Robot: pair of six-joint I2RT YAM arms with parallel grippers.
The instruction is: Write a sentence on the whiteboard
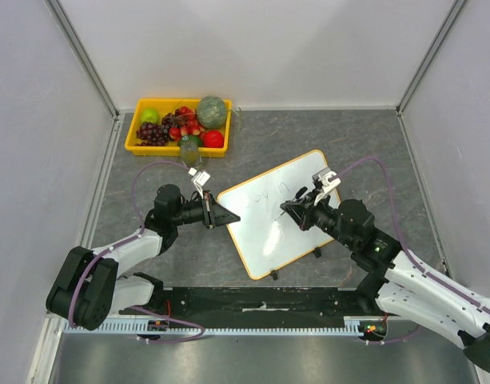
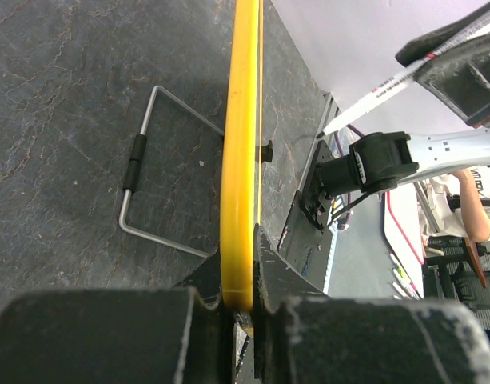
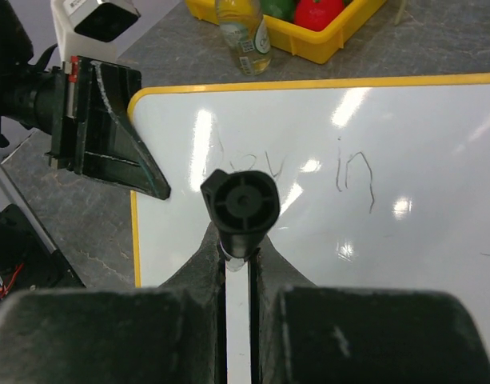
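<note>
The whiteboard [image 1: 284,228] lies tilted on the dark table, white with a yellow frame. My left gripper [image 1: 231,218] is shut on its left edge. In the left wrist view the yellow frame [image 2: 241,144] runs straight out from between the fingers of the left gripper [image 2: 243,298]. My right gripper [image 1: 297,211] hovers over the board's upper middle, shut on a black marker [image 3: 241,202] whose round end cap faces the camera. The sentence [image 3: 352,172] shows as thin faint words, roughly "Joy in", also faint in the top view [image 1: 270,197]. The marker's tip is hidden.
A yellow fruit tray [image 1: 141,146] stands at the back left, with a small bottle [image 1: 189,150] just in front of it. A bent wire stand [image 2: 137,172] lies on the table under the board. Two black clips [image 1: 316,253] sit on the board's near edge. White walls enclose the table.
</note>
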